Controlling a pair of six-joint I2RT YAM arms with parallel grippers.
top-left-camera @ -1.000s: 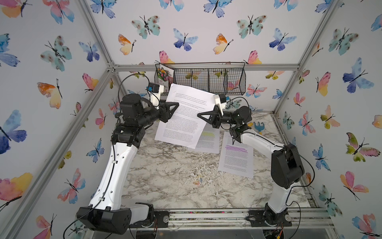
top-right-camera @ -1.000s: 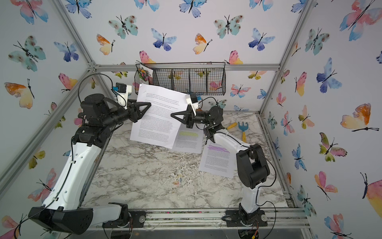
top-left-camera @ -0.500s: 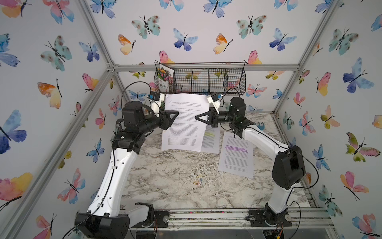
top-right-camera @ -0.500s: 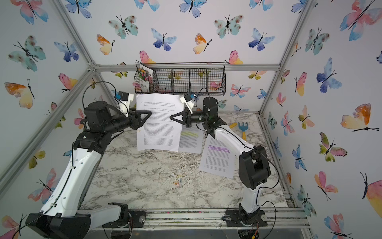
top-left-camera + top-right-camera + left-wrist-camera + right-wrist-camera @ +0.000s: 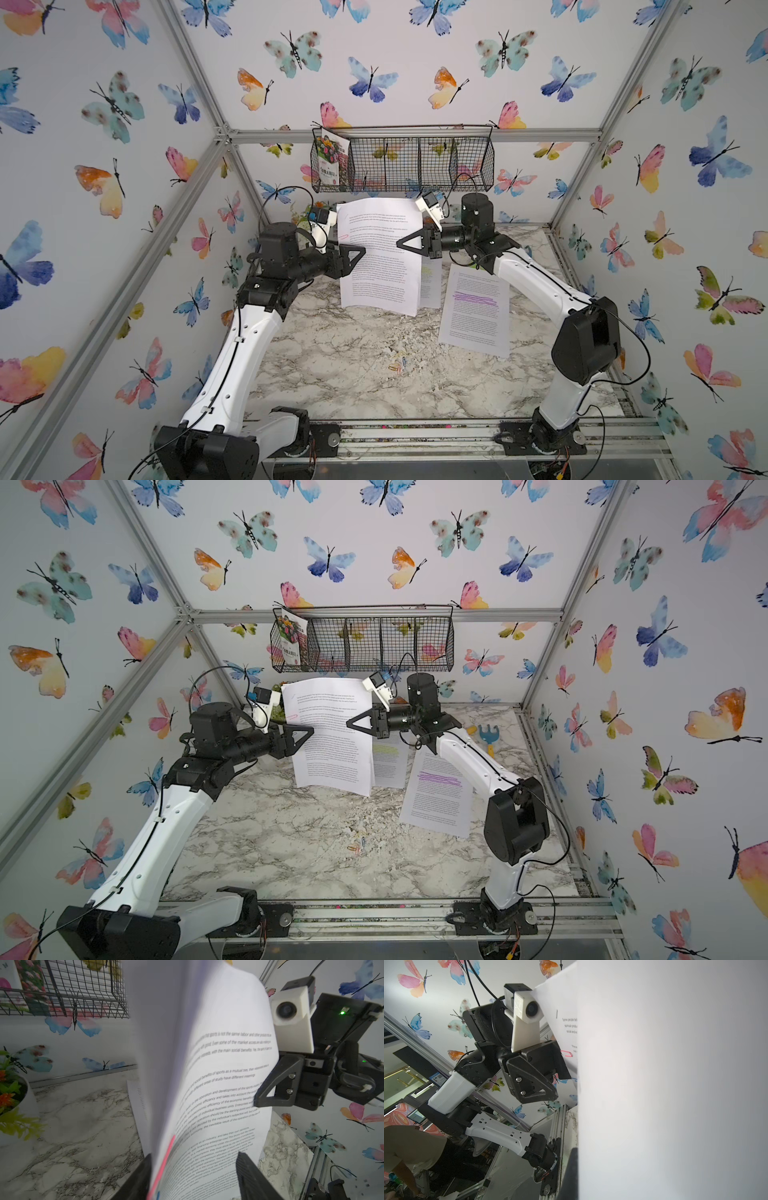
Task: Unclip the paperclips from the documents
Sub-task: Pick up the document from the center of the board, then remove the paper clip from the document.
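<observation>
An unhighlighted document (image 5: 378, 257) (image 5: 328, 737) hangs upright above the table. My right gripper (image 5: 401, 245) (image 5: 349, 724) (image 5: 577, 1174) is shut on its right edge. A pink paperclip (image 5: 343, 237) (image 5: 292, 717) (image 5: 166, 1163) (image 5: 566, 1054) sits on its left edge. My left gripper (image 5: 361, 251) (image 5: 311, 730) (image 5: 193, 1176) is open, its jaws standing either side of that edge just below the clip. The yellow-green highlighted document (image 5: 430, 278) (image 5: 386, 758) and the purple one (image 5: 476, 309) (image 5: 436, 791) lie on the table. Loose paperclips (image 5: 397, 365) (image 5: 358, 845) lie mid-table.
A wire basket (image 5: 403, 160) (image 5: 361, 640) hangs on the back wall with a flower seed packet (image 5: 332, 160) at its left end. A potted plant (image 5: 10, 1093) stands at the back left. A small blue rake (image 5: 486, 735) lies at the back right.
Both arms have swung the held document from a slant to upright and lowered it. The left gripper's jaws have widened around the clipped edge.
</observation>
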